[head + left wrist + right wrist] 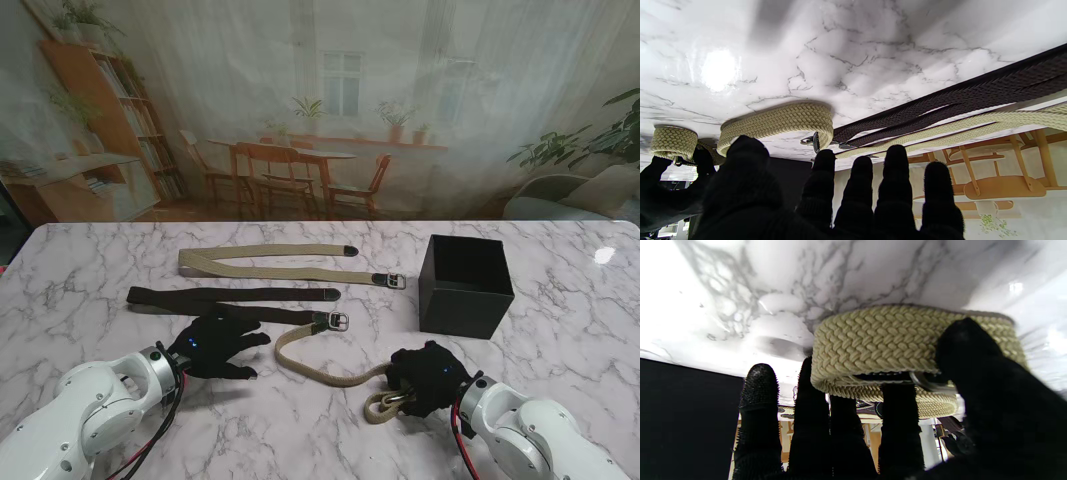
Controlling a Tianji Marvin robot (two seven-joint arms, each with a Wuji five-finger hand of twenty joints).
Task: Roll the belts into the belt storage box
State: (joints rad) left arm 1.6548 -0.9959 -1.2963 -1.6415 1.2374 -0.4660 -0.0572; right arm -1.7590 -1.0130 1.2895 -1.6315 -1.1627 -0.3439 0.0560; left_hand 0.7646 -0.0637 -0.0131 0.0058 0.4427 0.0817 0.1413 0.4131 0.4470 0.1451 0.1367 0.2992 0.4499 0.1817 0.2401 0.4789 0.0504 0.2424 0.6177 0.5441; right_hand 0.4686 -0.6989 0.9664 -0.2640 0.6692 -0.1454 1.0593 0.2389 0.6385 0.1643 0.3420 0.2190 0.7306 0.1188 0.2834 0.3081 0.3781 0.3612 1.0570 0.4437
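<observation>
- Stand view: marble table (90, 270) carrying all items.
- Black storage box (465, 285) open-topped, on right side, holding nothing visible.
- Farthest tan belt (280, 262) lying folded flat; dark brown belt (230, 297) folded flat just nearer.
- Third tan belt (325, 365) partly coiled, loose tail curving toward brown belt's buckle.
- Right hand (428, 378) pinching coiled end of it.
- Left hand (218, 346) fingers spread, holding nothing, beside brown belt.

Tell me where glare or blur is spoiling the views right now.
Stand view: small glare patch on the table at far right, otherwise sharp. Left wrist view: big bright hotspot on the marble, left hand soft and dark in the foreground. Right wrist view: marble blown out, right hand blurred at its thumb, rolled beige belt crisp.
</observation>
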